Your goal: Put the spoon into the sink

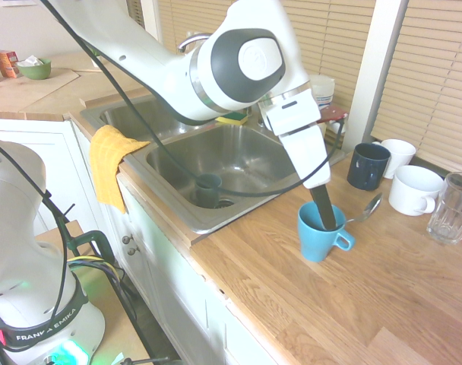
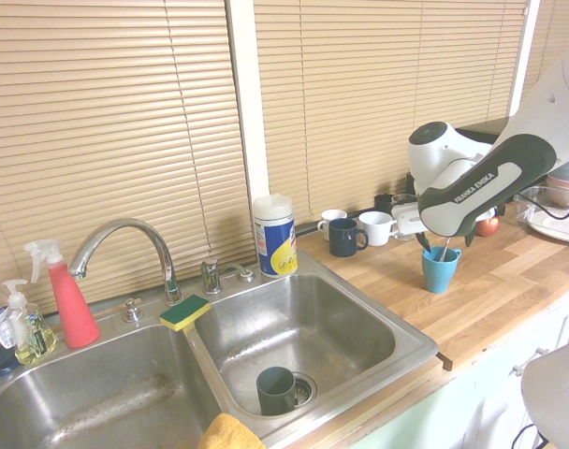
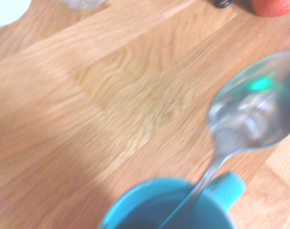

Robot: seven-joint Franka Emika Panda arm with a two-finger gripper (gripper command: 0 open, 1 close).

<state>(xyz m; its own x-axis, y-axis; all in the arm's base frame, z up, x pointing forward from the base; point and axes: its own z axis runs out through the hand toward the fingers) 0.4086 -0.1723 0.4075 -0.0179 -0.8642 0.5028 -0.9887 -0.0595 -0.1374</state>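
Teal mug (image 1: 320, 233) with spoon (image 1: 368, 207) inside and pincer (image 1: 324, 215) above

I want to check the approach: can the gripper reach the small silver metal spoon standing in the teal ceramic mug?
Probably yes: the gripper is already just above the teal ceramic mug where the small silver metal spoon leans, nothing between.

The white arm's gripper (image 1: 324, 217) hovers above a teal mug (image 1: 320, 233) on the wooden counter (image 1: 307, 304), the spoon (image 1: 366, 209) leaning out beside the sink (image 1: 246, 156).
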